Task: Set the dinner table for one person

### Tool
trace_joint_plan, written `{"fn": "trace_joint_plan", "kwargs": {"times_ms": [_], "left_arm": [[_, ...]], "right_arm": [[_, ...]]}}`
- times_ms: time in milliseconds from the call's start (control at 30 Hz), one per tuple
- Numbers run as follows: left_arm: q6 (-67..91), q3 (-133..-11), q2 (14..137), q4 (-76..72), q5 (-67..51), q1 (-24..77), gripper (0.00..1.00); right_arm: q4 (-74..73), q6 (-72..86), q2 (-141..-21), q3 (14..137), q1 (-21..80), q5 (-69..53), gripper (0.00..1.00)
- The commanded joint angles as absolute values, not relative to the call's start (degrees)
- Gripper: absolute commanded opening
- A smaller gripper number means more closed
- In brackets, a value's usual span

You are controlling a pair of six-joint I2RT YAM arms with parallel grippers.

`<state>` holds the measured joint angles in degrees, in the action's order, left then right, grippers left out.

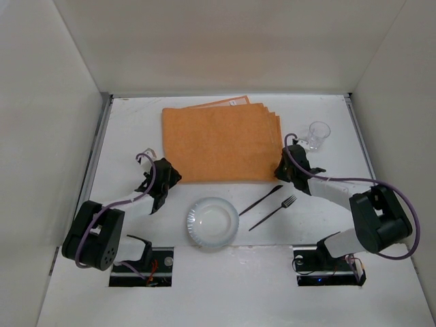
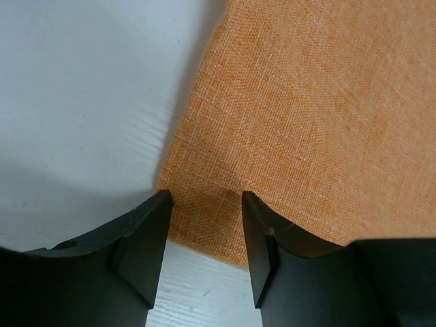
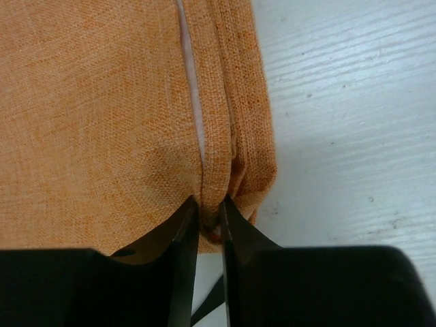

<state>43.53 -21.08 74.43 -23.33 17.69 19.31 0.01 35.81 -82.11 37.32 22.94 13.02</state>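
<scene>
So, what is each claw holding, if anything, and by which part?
Right claw pinches the orange placemat at its near right corner; left claw, open, straddles the near left corner, holding nothing.

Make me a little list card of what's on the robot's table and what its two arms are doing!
Table: white, walled
Orange placemats: stacked at the far middle
Plate: near middle
Knife and fork: right of plate
Glass: far right
Left arm: jaws open over mats' corner
Right arm: jaws shut on mats' edge
</scene>
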Motion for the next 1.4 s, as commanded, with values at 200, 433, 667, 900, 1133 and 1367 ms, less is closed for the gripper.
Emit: {"fn": "trace_joint_plan", "kwargs": {"times_ms": [200,433,667,900,1133,1367], "left_arm": [[44.21,-18.28,72.86,-22.07,16.61,16.22,0.42],[44.91,-17.23,71.46,-21.36,15.38,16.65,0.41],[44.47,-14.85,59.0,-19.34,15.47,17.18,0.43],[42.37,-15.38,46.76,-18.28,17.84,19.29,0.36],[40.17,-16.43,50.61,-22.32,17.23,20.34,0.21],[41.13,-18.89,55.54,-27.59,17.14,22.54,0.29]], "right_arm": [[-1.23,38.4,-75.42,34.29,21.66,10.63,0.09],[-0.35,40.16,-72.08,31.03,20.35,11.07,0.28],[-0.44,38.15,-59.96,30.85,19.99,12.48,0.6],[0.43,34.71,-50.98,31.3,31.66,2.92,0.11],[9.75,37.79,-56.67,26.89,44.24,-6.68,0.31],[17.65,38.14,-69.15,28.13,47.06,-12.29,0.62]]}}
